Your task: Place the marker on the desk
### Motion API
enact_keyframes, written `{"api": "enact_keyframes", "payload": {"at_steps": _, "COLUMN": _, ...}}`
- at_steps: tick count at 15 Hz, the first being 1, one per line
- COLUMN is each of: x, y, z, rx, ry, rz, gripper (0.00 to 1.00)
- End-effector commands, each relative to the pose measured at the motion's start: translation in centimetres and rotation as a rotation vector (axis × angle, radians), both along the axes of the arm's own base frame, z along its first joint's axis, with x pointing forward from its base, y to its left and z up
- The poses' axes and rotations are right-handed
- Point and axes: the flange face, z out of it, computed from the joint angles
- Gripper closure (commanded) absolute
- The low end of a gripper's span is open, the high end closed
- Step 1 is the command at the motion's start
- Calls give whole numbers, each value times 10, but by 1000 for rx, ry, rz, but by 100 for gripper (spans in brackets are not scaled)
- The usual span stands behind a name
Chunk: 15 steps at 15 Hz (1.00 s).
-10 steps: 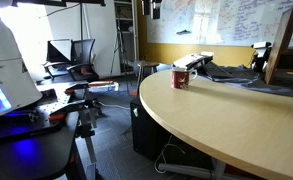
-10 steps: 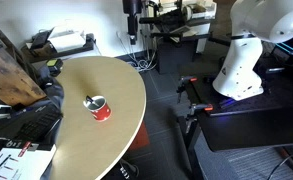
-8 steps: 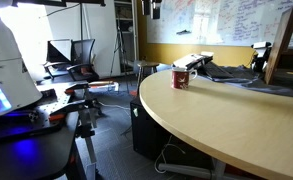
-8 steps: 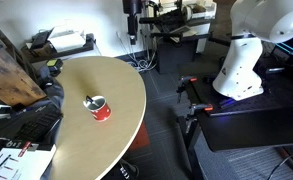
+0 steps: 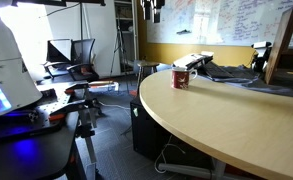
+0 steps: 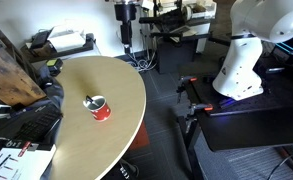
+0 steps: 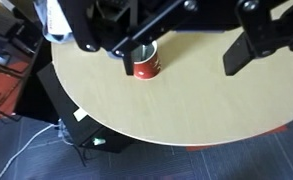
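**Marker located in the mug; hand open and raised well clear of the counter**

The hand is being held high, well apart from everything on the counter. In the wrist view its fingers are being carried spread wide, and nothing is being gripped between them. The marker is being made out in the second side view. A red mug is being shown upright on the counter, roughly beneath the hand. Its inside is reading pale, and a slim stick with a dark end is being shown leaning there.

Risks being judged from this position:

- A descent is being risked toward the marker. As it is being sought inside the mug, the spread fingers could catch the rim, and the mug could be tipped or pushed across the smooth top.
- A thin stick is being judged hard to pinch. A grip taken off-centre or near one end could let it swivel or slip while being lifted.
- A round marker let go from any height is being judged likely to bounce and roll, and the counter's rounded edge would not stop it.
- Dark clutter at the counter's far side could be mistaken for the marker.
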Motion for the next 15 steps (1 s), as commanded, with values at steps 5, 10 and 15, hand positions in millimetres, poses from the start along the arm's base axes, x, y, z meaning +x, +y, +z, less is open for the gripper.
{"api": "enact_keyframes", "payload": {"at_steps": 5, "x": 82, "y": 97, "z": -43, "rx": -45, "ry": -110, "rz": -159, "gripper": 0}}
{"api": "enact_keyframes", "payload": {"at_steps": 10, "x": 124, "y": 114, "z": -93, "rx": -119, "ry": -101, "rz": -249, "gripper": 0}}
{"api": "enact_keyframes", "payload": {"at_steps": 15, "x": 158, "y": 126, "z": -136, "rx": -131, "ry": -61, "rz": -261, "gripper": 6}}
